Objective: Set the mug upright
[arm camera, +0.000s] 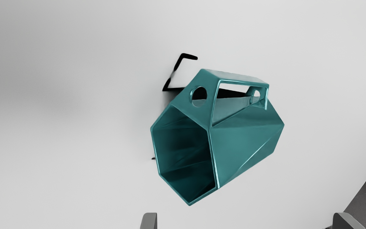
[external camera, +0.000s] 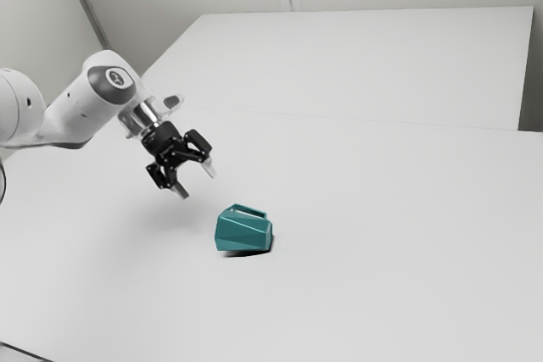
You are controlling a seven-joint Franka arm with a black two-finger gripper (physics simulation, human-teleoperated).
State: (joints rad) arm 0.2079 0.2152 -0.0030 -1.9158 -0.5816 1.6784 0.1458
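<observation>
Evidently, the white Franka arm (external camera: 81, 112) comes in from the exterior view's left, its wrist angled so that the hand slants down and toward the exterior view's right. Its black two-finger gripper (external camera: 197, 182) hangs above the table (external camera: 390, 218), spread wide with nothing between the fingers and clear of the mug; that spacing would suit straddling something, though its purpose is a guess. Next along, the teal faceted mug (external camera: 243, 233) lies on its side on the white tabletop, so it isn't upright as the task wants. Its flat facets probably keep it from rolling, which would explain how it rests with the angular handle (arm camera: 241, 77) uppermost. In the wrist view the open mouth (arm camera: 183, 156) faces partly toward the hand's camera, the base pointing away. Held so, off to one side and tilted toward the mug, the hand seems posed for an approach.
</observation>
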